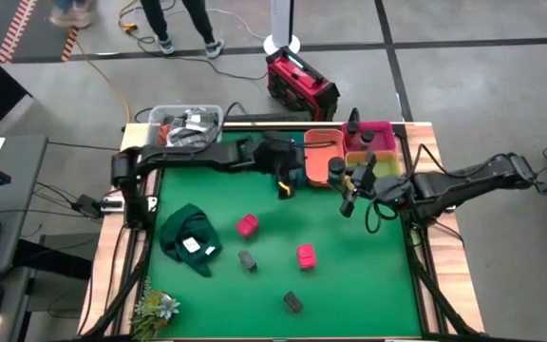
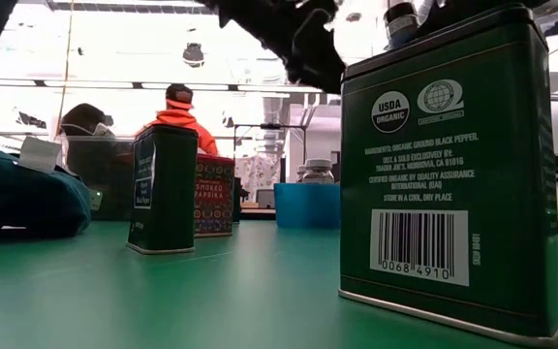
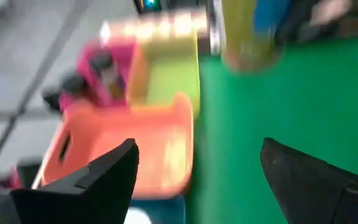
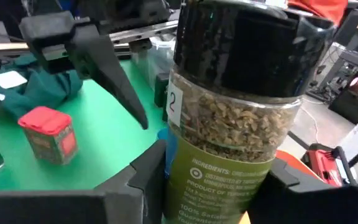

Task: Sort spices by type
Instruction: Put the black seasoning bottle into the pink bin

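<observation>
A jar of dried green herbs (image 4: 235, 118) with a black cap and a green label stands upright, squeezed between two dark fingers up at the coloured bins. Two red-pink boxes (image 1: 247, 225) (image 1: 306, 255) sit apart on the green mat, and one of them shows a rounded red top in the right wrist view. Two dark tins (image 1: 248, 259) (image 1: 292, 302) stand on the mat too, one near the first red box and one closer to the front edge; up close they are dark green, upright, and the nearest says black pepper (image 2: 449, 165).
</observation>
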Robot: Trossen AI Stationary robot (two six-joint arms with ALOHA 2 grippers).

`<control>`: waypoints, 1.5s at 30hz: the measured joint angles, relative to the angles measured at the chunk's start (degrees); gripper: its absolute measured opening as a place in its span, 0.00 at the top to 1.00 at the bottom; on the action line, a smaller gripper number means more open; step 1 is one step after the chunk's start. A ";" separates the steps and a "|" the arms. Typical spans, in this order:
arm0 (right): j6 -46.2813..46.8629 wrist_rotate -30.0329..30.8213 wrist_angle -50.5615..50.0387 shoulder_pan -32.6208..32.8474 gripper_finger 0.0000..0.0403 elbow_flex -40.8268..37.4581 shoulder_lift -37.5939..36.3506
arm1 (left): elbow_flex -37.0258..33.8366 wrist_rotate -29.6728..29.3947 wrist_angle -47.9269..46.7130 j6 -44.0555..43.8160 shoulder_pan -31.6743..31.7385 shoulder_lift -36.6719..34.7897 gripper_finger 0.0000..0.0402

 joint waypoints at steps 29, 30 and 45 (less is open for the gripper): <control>-15.51 -4.76 36.96 -0.11 0.53 0.02 17.03 | -18.58 0.92 41.08 -7.13 -5.47 -1.60 0.23; -15.51 -4.78 36.97 -0.11 0.53 0.02 17.03 | -18.58 0.90 40.95 -7.25 -5.47 -1.60 0.25; -14.38 -4.74 35.31 -0.11 0.41 0.02 16.83 | -18.58 0.94 40.29 -7.43 -5.47 -1.60 0.53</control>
